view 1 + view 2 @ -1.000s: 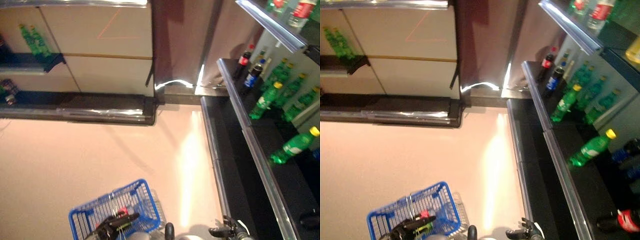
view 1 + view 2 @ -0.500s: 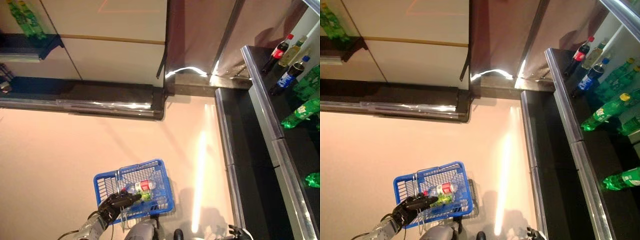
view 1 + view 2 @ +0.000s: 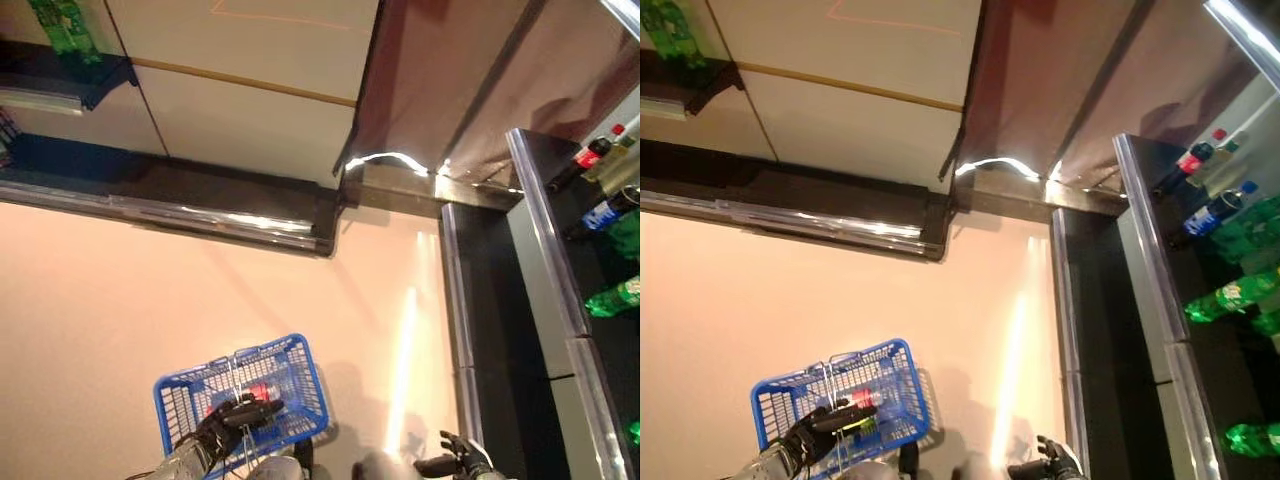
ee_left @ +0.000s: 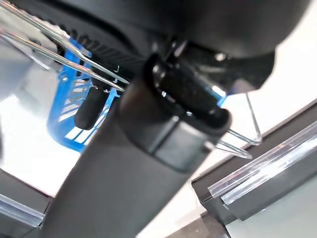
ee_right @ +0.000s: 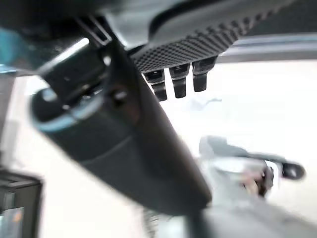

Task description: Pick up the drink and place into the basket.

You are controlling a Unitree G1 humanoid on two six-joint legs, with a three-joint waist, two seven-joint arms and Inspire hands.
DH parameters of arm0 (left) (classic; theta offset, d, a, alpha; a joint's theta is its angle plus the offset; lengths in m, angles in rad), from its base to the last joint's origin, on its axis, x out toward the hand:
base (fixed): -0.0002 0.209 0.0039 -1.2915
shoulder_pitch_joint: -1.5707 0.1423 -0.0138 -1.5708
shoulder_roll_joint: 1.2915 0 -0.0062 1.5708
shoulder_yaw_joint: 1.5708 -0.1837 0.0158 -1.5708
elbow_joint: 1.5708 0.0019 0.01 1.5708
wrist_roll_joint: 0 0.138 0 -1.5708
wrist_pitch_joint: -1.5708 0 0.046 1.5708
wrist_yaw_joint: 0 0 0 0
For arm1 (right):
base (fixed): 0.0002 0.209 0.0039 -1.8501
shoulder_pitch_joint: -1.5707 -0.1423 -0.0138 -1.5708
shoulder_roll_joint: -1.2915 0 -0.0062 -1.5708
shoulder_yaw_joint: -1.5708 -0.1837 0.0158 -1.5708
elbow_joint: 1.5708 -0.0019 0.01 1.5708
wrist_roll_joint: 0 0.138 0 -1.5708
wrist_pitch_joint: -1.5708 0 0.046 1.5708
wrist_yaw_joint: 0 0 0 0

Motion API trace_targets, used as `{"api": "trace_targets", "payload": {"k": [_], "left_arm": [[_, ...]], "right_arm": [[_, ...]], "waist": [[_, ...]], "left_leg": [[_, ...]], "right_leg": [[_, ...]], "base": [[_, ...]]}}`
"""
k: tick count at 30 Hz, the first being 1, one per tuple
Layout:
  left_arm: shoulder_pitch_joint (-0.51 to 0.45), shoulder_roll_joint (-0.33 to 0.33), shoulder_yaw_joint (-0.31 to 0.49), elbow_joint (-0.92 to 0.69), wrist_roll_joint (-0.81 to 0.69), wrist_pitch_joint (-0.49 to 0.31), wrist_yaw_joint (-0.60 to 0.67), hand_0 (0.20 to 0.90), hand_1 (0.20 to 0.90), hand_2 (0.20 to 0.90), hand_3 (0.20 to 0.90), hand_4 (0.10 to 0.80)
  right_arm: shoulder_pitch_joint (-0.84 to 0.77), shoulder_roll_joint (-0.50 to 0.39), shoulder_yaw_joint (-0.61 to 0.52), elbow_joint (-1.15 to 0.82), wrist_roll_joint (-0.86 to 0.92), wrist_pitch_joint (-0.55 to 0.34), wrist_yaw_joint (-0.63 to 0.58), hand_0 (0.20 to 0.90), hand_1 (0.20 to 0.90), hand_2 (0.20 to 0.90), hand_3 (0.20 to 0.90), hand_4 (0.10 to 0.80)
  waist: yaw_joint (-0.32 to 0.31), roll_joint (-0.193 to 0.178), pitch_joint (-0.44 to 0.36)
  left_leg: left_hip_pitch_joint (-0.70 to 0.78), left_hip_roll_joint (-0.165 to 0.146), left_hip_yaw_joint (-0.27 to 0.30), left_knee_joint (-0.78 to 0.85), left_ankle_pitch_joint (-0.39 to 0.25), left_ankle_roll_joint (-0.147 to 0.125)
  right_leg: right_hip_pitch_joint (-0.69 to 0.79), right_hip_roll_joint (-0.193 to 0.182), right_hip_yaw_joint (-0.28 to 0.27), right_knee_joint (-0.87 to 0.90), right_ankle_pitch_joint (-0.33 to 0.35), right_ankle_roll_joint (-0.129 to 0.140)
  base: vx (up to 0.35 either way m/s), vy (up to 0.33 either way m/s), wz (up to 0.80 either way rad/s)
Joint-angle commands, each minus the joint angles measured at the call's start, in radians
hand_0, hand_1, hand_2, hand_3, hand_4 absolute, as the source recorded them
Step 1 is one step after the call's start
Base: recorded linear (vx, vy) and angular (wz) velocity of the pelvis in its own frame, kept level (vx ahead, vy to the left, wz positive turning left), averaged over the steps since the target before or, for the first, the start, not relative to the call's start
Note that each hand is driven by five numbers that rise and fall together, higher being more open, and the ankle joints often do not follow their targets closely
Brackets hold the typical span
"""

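A blue wire basket [image 3: 180, 392] hangs low over the pale floor, at the bottom of the eye views. In it lies a clear drink bottle with a red label [image 3: 258, 390] beside something green. My left hand [image 3: 232, 421] reaches in from the lower left, its fingers curled round the basket's wire handle [image 4: 74, 62]. The left wrist view shows the thumb [image 4: 183, 99] across those wires, with blue mesh [image 4: 74, 99] beyond. My right hand [image 3: 455, 463] hangs at the bottom edge, fingers [image 5: 179, 83] relaxed, holding nothing.
A dark shelf unit [image 3: 540, 250] runs along the right, with green bottles [image 3: 612, 297] and cola bottles [image 3: 590, 155] on it. Another low shelf [image 3: 200, 205] crosses the back, with green bottles [image 3: 60, 20] at its left. Pale floor [image 3: 150, 300] lies between them.
The whole picture has shifted, so the camera has moved. My left hand still holds the basket with the bottle inside. More of my right hand shows at the bottom edge.
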Motion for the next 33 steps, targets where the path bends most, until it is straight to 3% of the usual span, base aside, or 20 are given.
{"api": "trace_targets", "payload": {"k": [1,5,7,9,10,11,23,25,26,30,31,33], "left_arm": [[-0.085,-0.044,-0.017,-0.122,-0.040,-0.078,-0.143,0.300,0.300,0.300,0.200,0.100],[-0.100,-0.059,-0.030,-0.099,-0.039,-0.093,-0.124,0.300,0.300,0.300,0.200,0.100],[-0.091,-0.058,-0.022,-0.079,-0.041,-0.109,-0.122,0.300,0.300,0.300,0.200,0.100],[-0.080,-0.055,-0.021,-0.070,-0.042,-0.118,-0.123,0.300,0.300,0.300,0.200,0.100],[-0.061,-0.053,-0.009,-0.061,-0.040,-0.128,-0.124,0.300,0.300,0.300,0.200,0.100],[-0.053,-0.054,-0.002,-0.053,-0.041,-0.135,-0.124,0.300,0.300,0.300,0.200,0.100],[-0.034,-0.068,0.006,-0.076,-0.033,-0.133,-0.161,0.300,0.300,0.300,0.200,0.100],[-0.047,-0.066,0.007,-0.079,-0.036,-0.131,-0.163,0.300,0.300,0.300,0.200,0.100],[-0.062,-0.067,0.004,-0.087,-0.037,-0.128,-0.162,0.300,0.300,0.300,0.200,0.100],[-0.080,-0.072,0.002,-0.102,-0.065,-0.129,-0.171,0.300,0.300,0.300,0.200,0.100],[-0.080,-0.072,0.003,-0.103,-0.066,-0.128,-0.172,0.300,0.300,0.300,0.200,0.100],[-0.084,-0.075,-0.012,-0.111,-0.081,-0.129,-0.178,0.300,0.300,0.300,0.200,0.100]], "right_arm": [[0.032,-0.009,0.021,0.007,0.025,0.003,-0.014,0.900,0.900,0.900,0.900,0.800],[0.035,-0.020,-0.002,0.041,0.030,-0.016,-0.032,0.900,0.900,0.900,0.900,0.800],[0.035,-0.023,-0.013,0.052,0.021,-0.025,-0.033,0.900,0.900,0.900,0.900,0.800],[0.038,-0.026,-0.014,0.051,0.025,-0.024,-0.030,0.900,0.900,0.900,0.900,0.800],[0.033,-0.032,-0.015,0.045,0.018,-0.017,-0.016,0.900,0.900,0.900,0.900,0.800],[0.026,-0.033,-0.011,0.043,0.015,-0.012,-0.013,0.900,0.900,0.900,0.900,0.800],[0.012,-0.034,0.009,0.018,0.034,0.017,-0.026,0.900,0.900,0.900,0.900,0.800],[0.015,-0.035,0.009,0.014,0.042,0.012,-0.025,0.900,0.900,0.900,0.900,0.800],[0.024,-0.039,0.010,0.010,0.040,0.006,-0.021,0.900,0.900,0.900,0.900,0.800],[0.042,-0.061,0.008,0.025,0.013,-0.024,-0.017,0.900,0.900,0.900,0.900,0.800],[0.043,-0.062,0.008,0.026,0.015,-0.024,-0.018,0.900,0.900,0.900,0.900,0.800],[0.039,-0.071,-0.001,0.050,0.035,-0.033,-0.028,0.900,0.900,0.900,0.900,0.800]], "waist": [[-0.016,0.002,-0.072],[-0.049,-0.020,-0.066],[-0.062,-0.025,-0.067],[-0.065,-0.020,-0.066],[-0.056,-0.017,-0.071],[-0.051,-0.017,-0.078],[-0.061,-0.017,-0.091],[-0.080,-0.021,-0.088],[-0.104,-0.028,-0.078],[-0.136,-0.036,-0.052],[-0.136,-0.035,-0.051],[-0.141,-0.018,-0.042]], "left_leg": [[-0.085,-0.024,-0.181,-0.023,0.056,-0.121],[-0.039,-0.039,-0.195,-0.032,0.033,-0.138],[-0.014,-0.043,-0.193,-0.032,0.009,-0.139],[0.004,-0.037,-0.200,-0.034,0.003,-0.143],[0.024,-0.025,-0.189,-0.044,0.003,-0.155],[0.026,-0.021,-0.185,-0.046,0.002,-0.161],[-0.005,0.072,-0.069,0.011,-0.002,-0.212],[-0.025,0.088,-0.050,0.076,-0.021,-0.218],[-0.063,0.106,-0.035,0.192,-0.021,-0.226],[-0.182,0.135,-0.082,0.480,0.053,-0.227],[-0.187,0.136,-0.085,0.485,0.057,-0.227],[-0.170,0.120,-0.144,0.347,0.044,-0.207]], "right_leg": [[0.053,0.023,-0.037,-0.266,0.233,-0.047],[0.106,0.018,-0.033,-0.595,0.235,-0.040],[0.089,0.011,-0.023,-0.604,0.284,-0.026],[0.092,0.012,-0.028,-0.601,0.273,-0.031],[0.126,0.006,-0.077,-0.643,0.248,-0.044],[0.149,0.010,-0.090,-0.675,0.236,-0.054],[0.258,0.037,-0.108,-0.765,0.179,-0.109],[0.247,0.038,-0.093,-0.747,0.166,-0.120],[0.239,0.042,-0.069,-0.717,0.151,-0.137],[0.244,0.061,0.024,-0.658,0.128,-0.170],[0.246,0.063,0.029,-0.657,0.127,-0.171],[0.263,0.090,0.102,-0.633,0.105,-0.164]], "base": [[0.132,-0.131,0.58],[0.150,-0.172,0.70],[0.145,-0.178,0.42],[0.141,-0.200,0.23],[0.148,-0.256,0.32],[0.147,-0.261,0.36],[0.062,-0.215,-0.21],[0.001,-0.216,-0.19],[0.008,-0.239,-0.35],[0.053,-0.190,-0.78],[0.192,-0.040,-0.91],[0.277,0.048,-1.07]]}}
